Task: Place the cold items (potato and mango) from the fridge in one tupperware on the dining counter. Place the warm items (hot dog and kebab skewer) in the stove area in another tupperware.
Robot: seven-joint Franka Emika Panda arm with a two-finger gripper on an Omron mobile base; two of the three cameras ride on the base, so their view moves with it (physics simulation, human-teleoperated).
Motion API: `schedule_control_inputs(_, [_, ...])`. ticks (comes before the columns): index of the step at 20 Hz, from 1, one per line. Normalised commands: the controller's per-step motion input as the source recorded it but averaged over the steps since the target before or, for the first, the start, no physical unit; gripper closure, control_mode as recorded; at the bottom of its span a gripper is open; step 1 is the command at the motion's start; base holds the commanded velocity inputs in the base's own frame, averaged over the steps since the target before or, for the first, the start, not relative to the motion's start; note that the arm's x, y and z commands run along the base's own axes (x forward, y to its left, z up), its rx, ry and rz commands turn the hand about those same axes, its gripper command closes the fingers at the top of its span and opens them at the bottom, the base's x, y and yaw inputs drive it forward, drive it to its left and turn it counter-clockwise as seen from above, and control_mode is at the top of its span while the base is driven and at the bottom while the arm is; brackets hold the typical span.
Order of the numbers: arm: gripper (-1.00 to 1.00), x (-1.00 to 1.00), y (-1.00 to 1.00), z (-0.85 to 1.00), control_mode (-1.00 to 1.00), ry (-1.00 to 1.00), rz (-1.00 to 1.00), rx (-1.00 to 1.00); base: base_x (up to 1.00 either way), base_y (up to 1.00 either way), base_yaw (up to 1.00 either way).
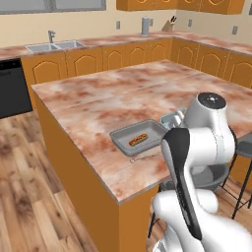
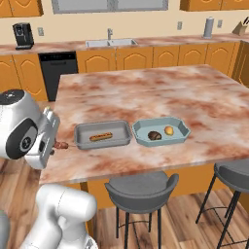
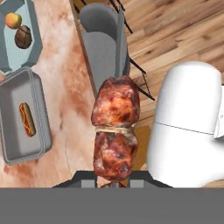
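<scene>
My tool (image 3: 114,183) is clamped narrow on the kebab skewer (image 3: 115,129), whose two browned meat chunks rise from the bottom centre of the hand view; in the right base view the skewer's meat shows at centre left, just inside the left edge of the bench (image 2: 146,92). The step in hand, as I judge it, is carrying the last warm item to its container. The grey tupperware (image 2: 80,137), left of centre in the right base view, already holds the hot dog (image 2: 100,136); the pale blue tupperware (image 2: 181,135) just beside it to the right holds the potato (image 2: 154,135) and the mango (image 2: 168,130). The next move calls for swinging the skewer over the grey container, lowering it beside the hot dog, then releasing. The bench is a marbled reddish-brown island with orange sides; grey stools (image 2: 141,187) stand at its near edge over wood flooring. Along the top of the frame run orange cabinets, a sink (image 2: 109,43), a black dishwasher (image 2: 57,70) and a coffee machine (image 2: 22,35) at upper left.
</scene>
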Motion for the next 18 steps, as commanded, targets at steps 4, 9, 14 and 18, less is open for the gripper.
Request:
schedule_control_inputs(4, [1.00, 1.00, 0.00, -0.07, -1.00, 0.28, 0.02, 0.07, 0.00, 0.00, 0.00])
schedule_control_inputs(9, [1.00, 1.00, 0.00, -0.16, -1.00, 0.23, 0.04, 0.02, 0.00, 0.00, 0.00])
schedule_control_inputs(14, [1.00, 0.99, 0.00, -0.38, -1.00, 0.22, 0.06, 0.00, 0.00, 0.00, 0.00])
schedule_control_inputs(18, [1.00, 0.94, 0.00, -0.50, -1.00, 0.19, 0.07, 0.00, 0.00, 0.00, 0.00])
